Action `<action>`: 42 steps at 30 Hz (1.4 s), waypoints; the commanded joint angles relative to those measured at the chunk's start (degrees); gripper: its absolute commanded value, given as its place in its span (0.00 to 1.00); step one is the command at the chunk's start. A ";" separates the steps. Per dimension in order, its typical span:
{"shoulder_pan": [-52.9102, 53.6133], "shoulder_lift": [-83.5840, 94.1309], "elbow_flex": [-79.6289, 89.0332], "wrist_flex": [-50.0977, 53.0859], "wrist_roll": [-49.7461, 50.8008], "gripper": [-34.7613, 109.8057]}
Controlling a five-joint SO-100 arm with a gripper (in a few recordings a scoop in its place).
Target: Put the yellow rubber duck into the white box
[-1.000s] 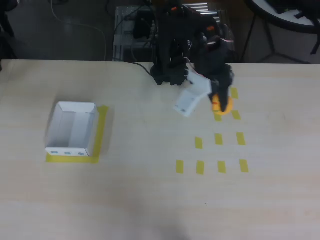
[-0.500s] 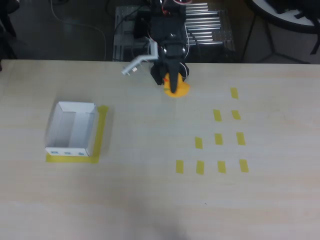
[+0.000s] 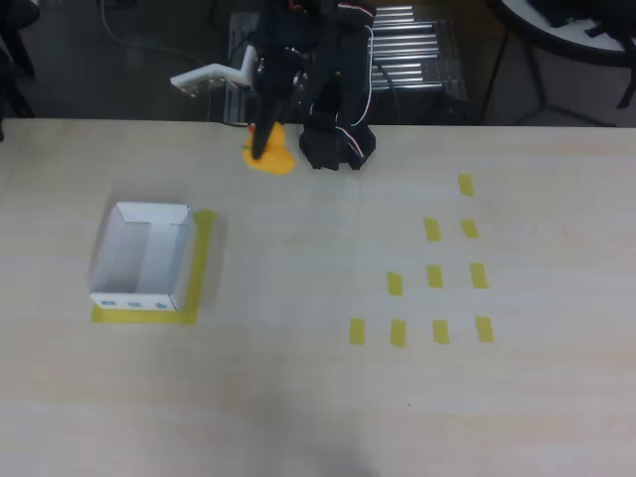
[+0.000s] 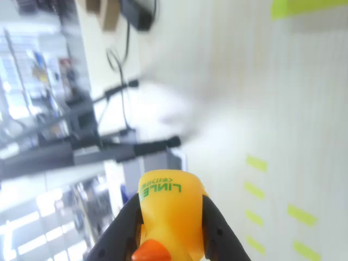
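Duck [image 4: 171, 217] fills the bottom centre of the wrist view, pinched between the two dark fingers [image 4: 217, 231] of the gripper [image 4: 169, 239], green lettering on its yellow body. Beyond it, pale table [image 4: 304, 109] with yellow tape marks [image 4: 300, 215] runs up the right side. In the overhead view the duck [image 3: 274, 157] sits upper centre, seemingly lifted, well apart from the white box [image 3: 144, 256] at left, beside the arm's base [image 3: 338, 147].

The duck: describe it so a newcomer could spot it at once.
In the overhead view, find the black arm at the table's far edge. The duck hangs just left of its base, pinched in the jaws. It is rounded and orange-yellow, unlike the flat yellow tape strips.
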 commanded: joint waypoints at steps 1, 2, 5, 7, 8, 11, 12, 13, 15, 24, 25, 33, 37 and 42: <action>7.56 1.49 1.67 -4.31 0.26 0.24; 8.79 1.23 2.20 -5.01 0.44 0.24; 12.30 0.26 4.57 -8.09 1.32 0.24; 14.15 -0.44 6.24 -10.20 1.32 0.24; 15.03 -0.79 7.12 -11.34 1.32 0.24; 17.93 -2.99 8.26 -14.68 1.32 0.24; 18.90 -4.04 8.53 -16.00 1.32 0.24; 19.78 -5.27 8.79 -17.31 1.32 0.24; 21.09 -8.53 8.88 -19.86 1.14 0.24; 24.35 -26.63 3.60 -24.52 -2.29 0.24; 24.61 -28.56 2.99 -24.52 -2.99 0.24; 27.25 -35.16 2.72 -28.74 -5.27 0.24; 29.09 -36.39 2.11 -30.32 -5.71 0.24; 31.20 -39.46 -3.25 -30.32 -4.13 0.24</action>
